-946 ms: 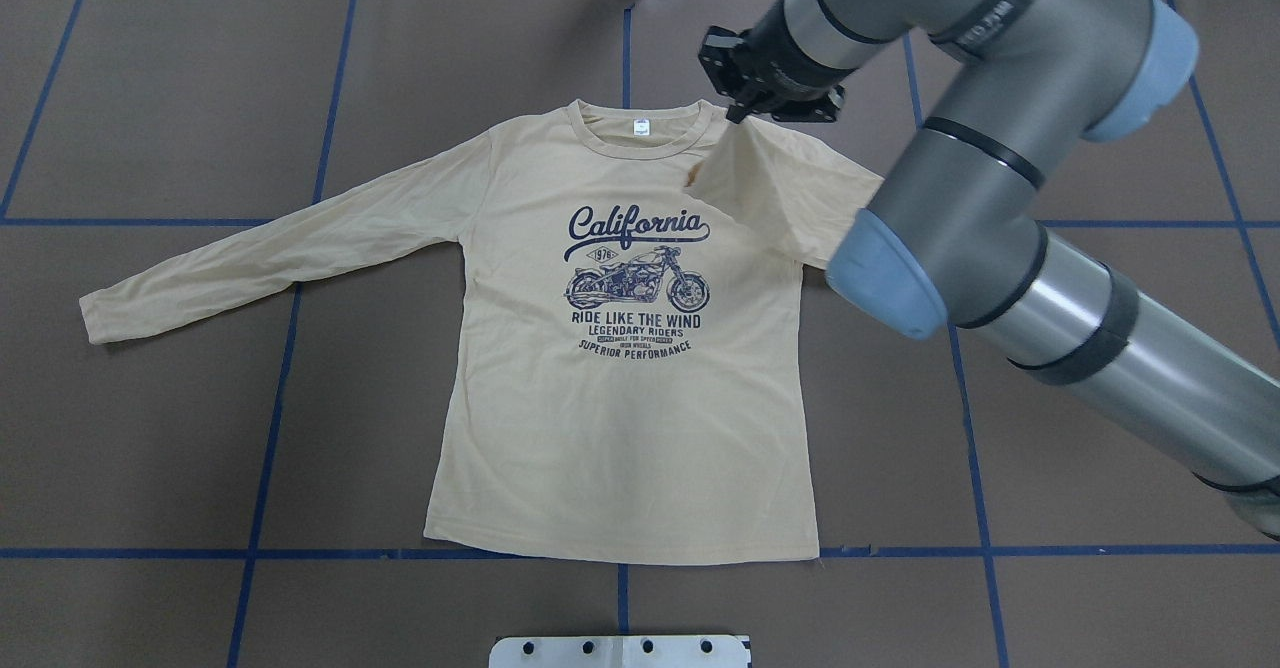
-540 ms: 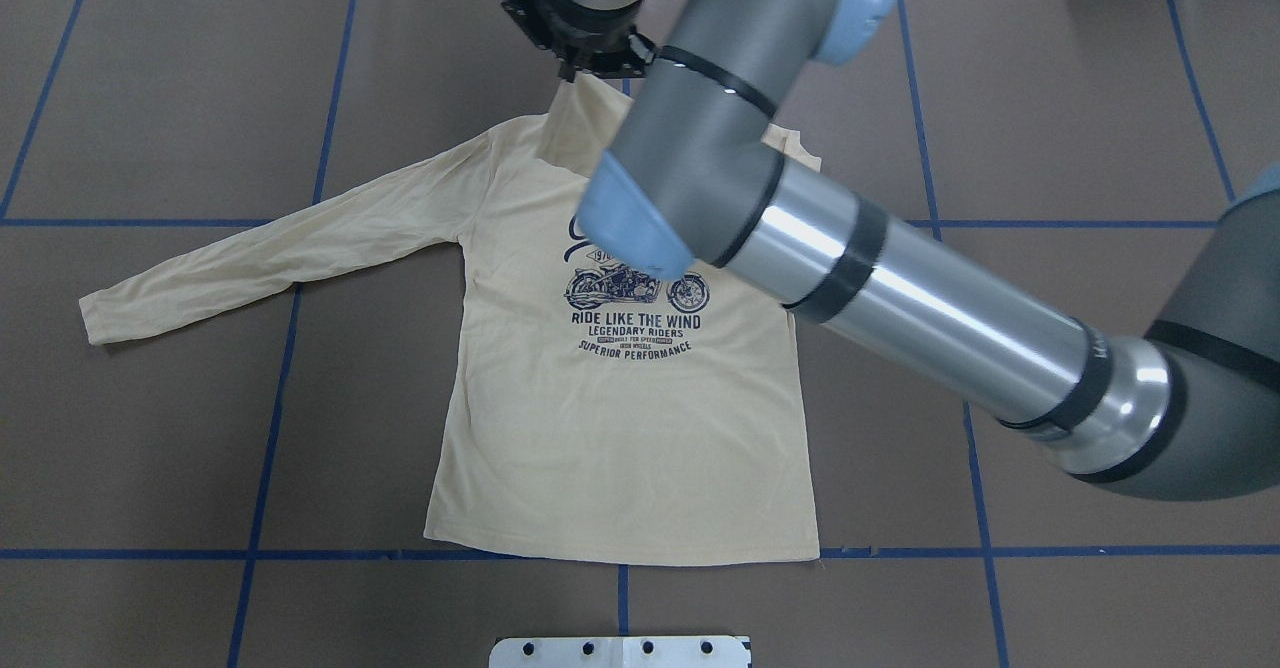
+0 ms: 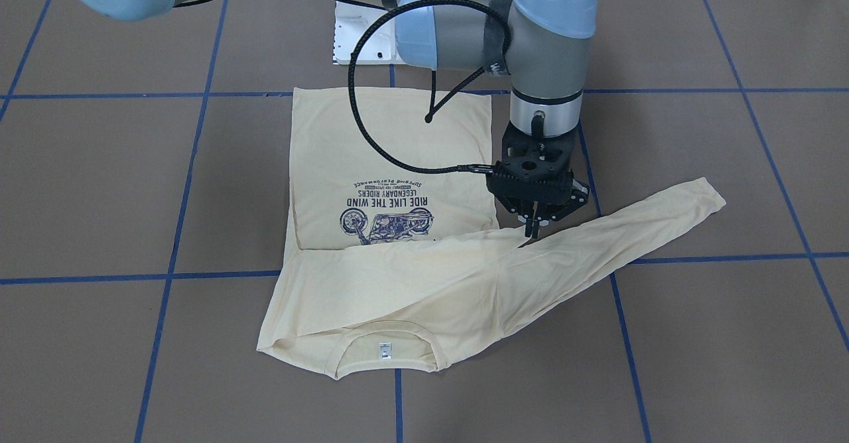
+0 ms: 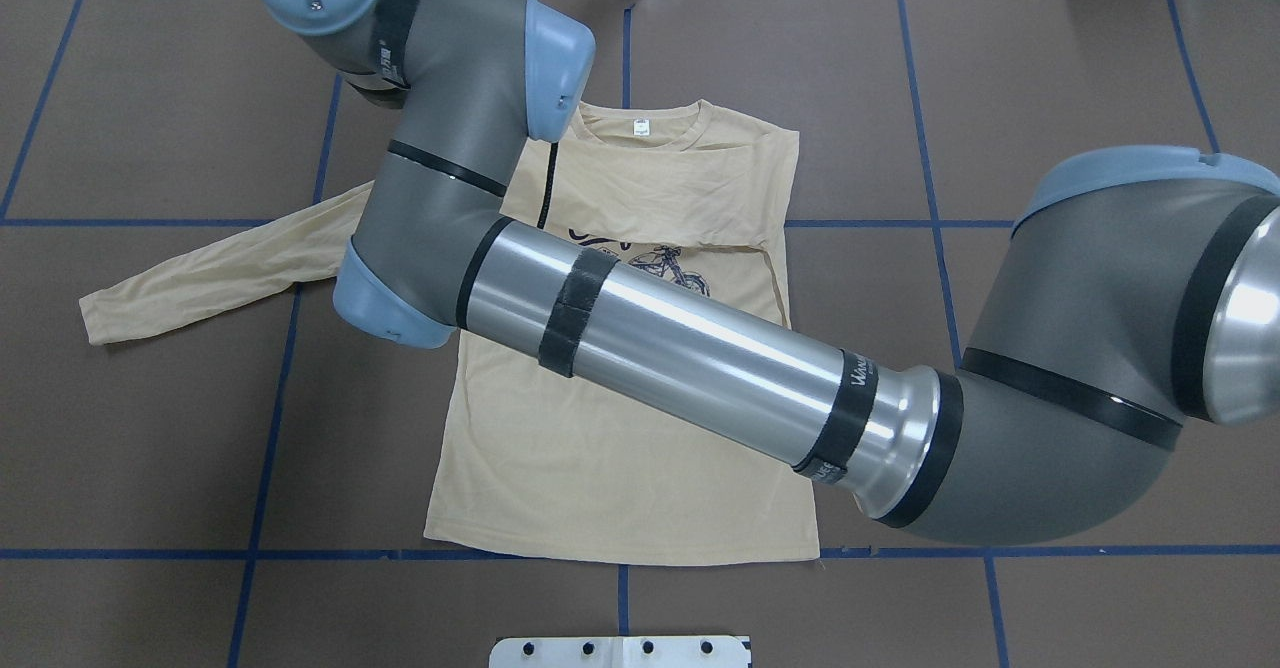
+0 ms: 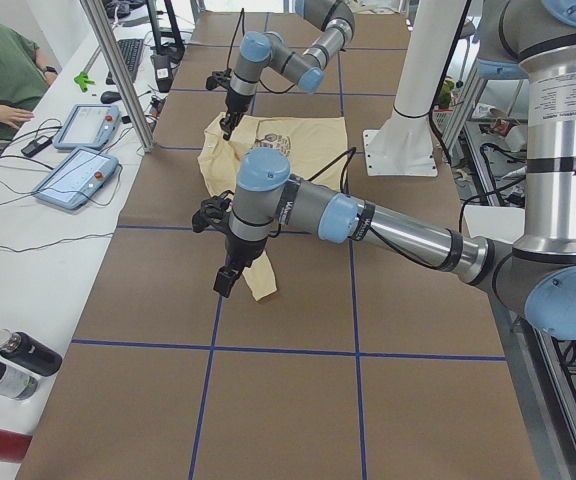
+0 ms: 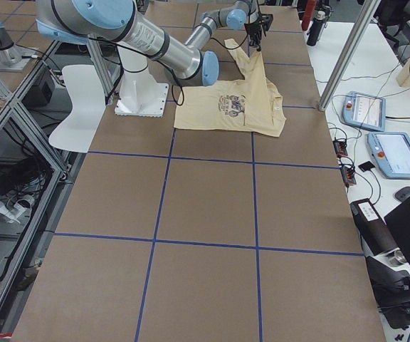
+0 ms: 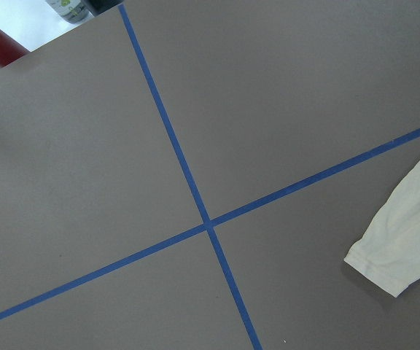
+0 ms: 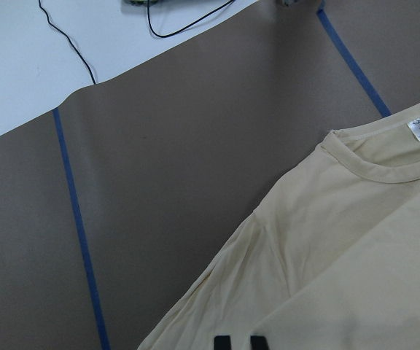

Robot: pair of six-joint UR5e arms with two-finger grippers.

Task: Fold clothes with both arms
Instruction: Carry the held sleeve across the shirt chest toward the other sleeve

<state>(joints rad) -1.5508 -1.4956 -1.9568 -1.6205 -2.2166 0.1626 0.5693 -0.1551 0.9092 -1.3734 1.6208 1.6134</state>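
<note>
Sleeve (image 4: 690, 183) of the pale cream-yellow long-sleeve T-shirt (image 4: 600, 468), hoisted a moment ago, is now drawn across its chest on the brown table (image 4: 1050, 98), black right gripper (image 3: 532, 231) at its end, left gripper (image 5: 226, 283) hovering apart, empty, and the right one's grip cannot be told.

The pale yellow long-sleeve T-shirt (image 3: 411, 270) lies flat, print up (one sleeve drawn across), right under the black right gripper (image 3: 533, 231).

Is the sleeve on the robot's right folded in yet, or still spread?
Not quite folded yet: the sleeve is drawn across the chest of the shirt, its end still raised, covering the top of the print.
</note>
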